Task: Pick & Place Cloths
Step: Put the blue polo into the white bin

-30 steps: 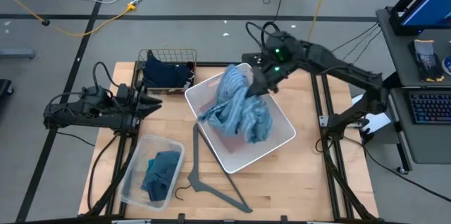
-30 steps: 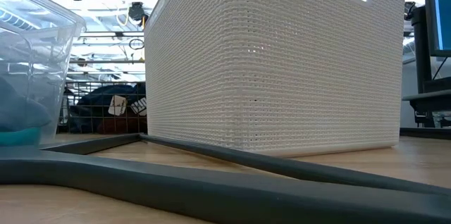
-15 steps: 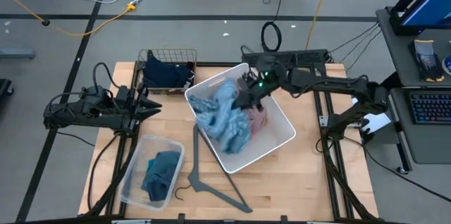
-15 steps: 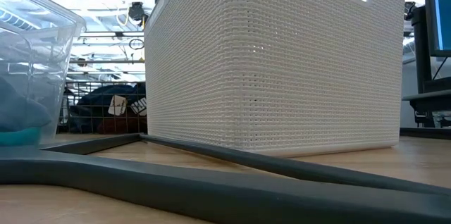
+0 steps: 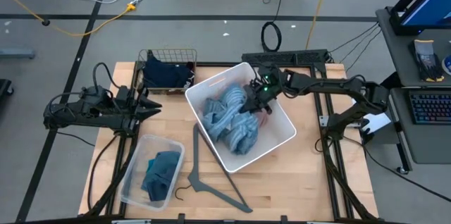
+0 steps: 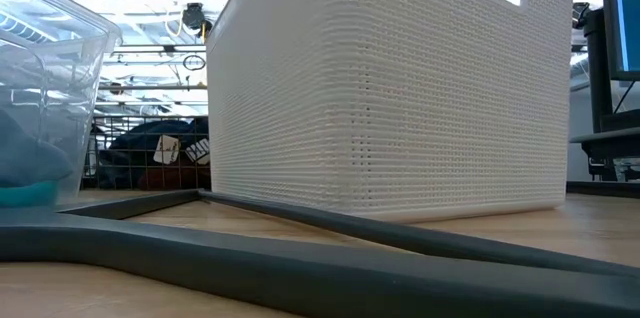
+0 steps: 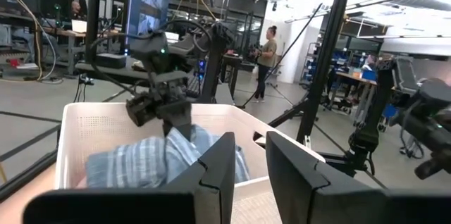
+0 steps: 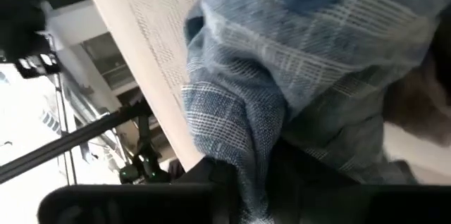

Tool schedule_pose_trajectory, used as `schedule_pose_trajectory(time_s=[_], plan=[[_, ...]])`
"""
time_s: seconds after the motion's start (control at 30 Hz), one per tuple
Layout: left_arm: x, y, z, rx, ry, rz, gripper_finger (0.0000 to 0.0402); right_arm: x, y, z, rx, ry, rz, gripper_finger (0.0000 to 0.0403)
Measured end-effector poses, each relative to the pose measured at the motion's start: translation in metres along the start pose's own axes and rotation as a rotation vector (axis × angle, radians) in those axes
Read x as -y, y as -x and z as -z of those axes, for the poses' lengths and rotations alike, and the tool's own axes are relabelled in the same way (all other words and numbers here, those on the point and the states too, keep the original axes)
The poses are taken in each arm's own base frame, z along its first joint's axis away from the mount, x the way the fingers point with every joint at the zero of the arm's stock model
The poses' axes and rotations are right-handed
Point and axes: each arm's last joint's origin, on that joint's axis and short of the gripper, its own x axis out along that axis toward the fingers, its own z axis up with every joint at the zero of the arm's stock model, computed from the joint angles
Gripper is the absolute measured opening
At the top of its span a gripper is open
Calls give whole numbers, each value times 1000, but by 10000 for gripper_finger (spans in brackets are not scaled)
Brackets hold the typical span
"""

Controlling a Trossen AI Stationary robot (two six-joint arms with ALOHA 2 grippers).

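The blue striped shirt (image 5: 227,120) lies bunched inside the white basket (image 5: 282,137), and in the left wrist view the shirt (image 7: 151,160) shows behind the basket's rim. My right gripper (image 5: 251,104) is down in the basket, shut on the shirt (image 8: 296,76). A bit of pinkish cloth (image 5: 266,113) shows beside it. My left gripper (image 5: 153,104) waits open left of the basket, level above the table. The navy cloth (image 5: 166,74) fills the wire basket, and the teal cloth (image 5: 161,172) lies in the clear bin. My right gripper pinches a bunched fold of the shirt (image 8: 248,155) between its two fingers, several layers thick. It comes from above, slanting in from the table's far right. The rest of the shirt lies slack on the basket's floor.
The grey hanger (image 5: 210,176) lies on the table near the basket's near-left corner, and in the low view the hanger (image 6: 300,258) runs across the foreground. The wire basket (image 5: 149,58) stands at the far left, the clear bin (image 5: 132,182) at the near left. Bare wood shows at near right.
My right gripper has come down from above the white basket's far rim into the basket, still shut on the shirt. The shirt, which hung spread high over the basket, has dropped and now lies crumpled inside it.
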Motion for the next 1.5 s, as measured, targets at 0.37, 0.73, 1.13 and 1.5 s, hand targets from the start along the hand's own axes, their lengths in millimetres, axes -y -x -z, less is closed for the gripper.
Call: schedule_pose_trajectory(time_s=[0.37,0.73,1.13,1.5], plan=[[-1,0,3,-27,9,-6,81,-8,32,-10,98,45,-60,44],[-1,0,3,-28,7,-6,81,-20,45,3,109,91,-100,60],[-1,0,3,-28,6,-6,81,-21,45,4,136,90,-99,61],[-1,0,3,-28,6,-6,81,-24,45,4,158,77,-124,61]])
